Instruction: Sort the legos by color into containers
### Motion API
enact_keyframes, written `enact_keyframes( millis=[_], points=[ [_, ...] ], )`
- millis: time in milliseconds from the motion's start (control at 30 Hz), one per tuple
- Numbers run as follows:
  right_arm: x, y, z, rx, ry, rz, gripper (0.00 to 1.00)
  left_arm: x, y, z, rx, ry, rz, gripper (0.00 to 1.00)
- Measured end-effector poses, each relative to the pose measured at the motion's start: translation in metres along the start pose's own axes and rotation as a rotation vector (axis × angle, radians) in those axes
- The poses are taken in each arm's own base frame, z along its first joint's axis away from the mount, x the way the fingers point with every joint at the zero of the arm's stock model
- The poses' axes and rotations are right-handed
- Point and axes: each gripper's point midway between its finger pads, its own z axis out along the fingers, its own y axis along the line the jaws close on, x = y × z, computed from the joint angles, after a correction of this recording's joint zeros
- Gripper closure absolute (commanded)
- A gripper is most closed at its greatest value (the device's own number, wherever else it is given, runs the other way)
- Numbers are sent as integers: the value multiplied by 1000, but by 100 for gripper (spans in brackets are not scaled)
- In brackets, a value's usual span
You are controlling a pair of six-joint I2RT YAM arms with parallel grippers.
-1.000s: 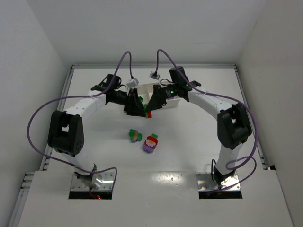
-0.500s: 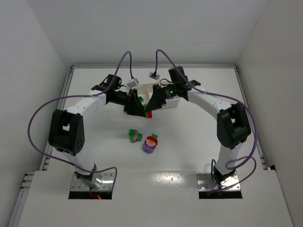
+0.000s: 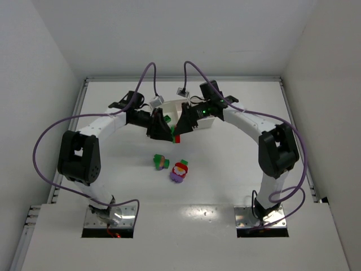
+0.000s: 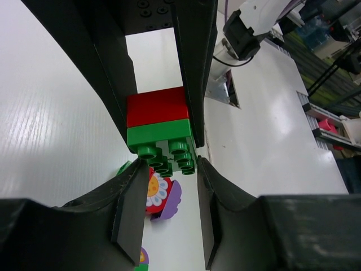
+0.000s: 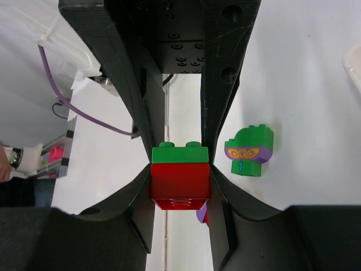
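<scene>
Your right pincer (image 5: 180,172) is clamped on the red brick (image 5: 180,185); your left pincer (image 4: 169,166) grips the green brick (image 4: 159,135) stuck to it, mid-frame.

red brick (image 5: 179,183) joined to green brick (image 4: 161,137), held just before the white tray (image 3: 176,105); green-purple clump (image 3: 161,162) and red-purple clump (image 3: 179,172) lie nearby.

Robotics lab, white-walled test booth (image 3: 169,34), purple cables (image 3: 34,149)

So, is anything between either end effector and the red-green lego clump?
Nothing visible. The right end effector is shut directly on the red brick, the left end effector on the green brick stuck to it.
</scene>
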Motion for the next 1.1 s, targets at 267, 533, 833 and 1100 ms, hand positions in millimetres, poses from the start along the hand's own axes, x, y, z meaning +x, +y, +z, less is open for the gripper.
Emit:
enact_keyframes(
  millis=[267,533,833,1100],
  points=[
    [5,1,-2,-1,14,-10,100,6,-6,-9,11,-8,24,99],
    [13,-16,-32,66,1,44,100,22,2,-29,9,-19,-32,99],
    [17,-16,-42,118,14,29,100,-7,-1,-37,-7,-18,74,99],
    [10,-14,-52,159,-3,-1,100,-84,38,-61,-231,53,260,99]
  ],
)
